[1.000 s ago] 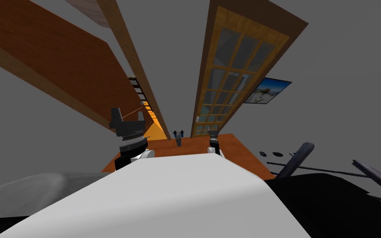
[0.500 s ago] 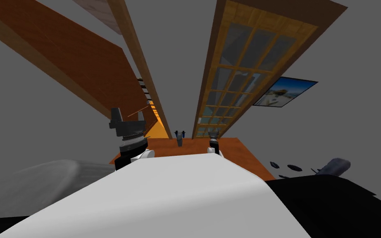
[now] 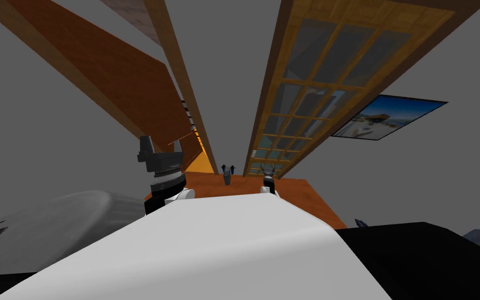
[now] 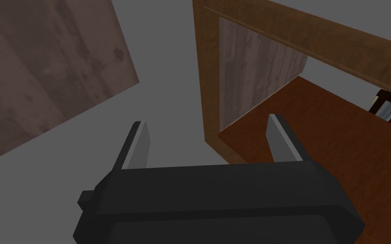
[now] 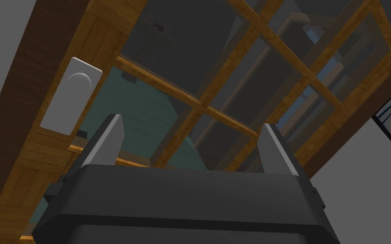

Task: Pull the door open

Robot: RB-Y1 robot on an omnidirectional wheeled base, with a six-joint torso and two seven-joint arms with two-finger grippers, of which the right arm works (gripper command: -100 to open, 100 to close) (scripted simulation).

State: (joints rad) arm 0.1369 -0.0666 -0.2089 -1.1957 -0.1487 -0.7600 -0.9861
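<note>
Below glazed door (image 3: 312, 94), orange floor (image 3: 296, 190)

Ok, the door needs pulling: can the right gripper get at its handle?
Probably yes: the right gripper is open and faces the door, with nothing between it and the handle, though that sits off to one side, so it must shift over.

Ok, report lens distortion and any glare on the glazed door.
Head view: the wide lens splays the light wooden glass-paned door toward the top corner. Right wrist view: its panes are see-through, no glare; the light grey handle plate is evenly lit.
</note>
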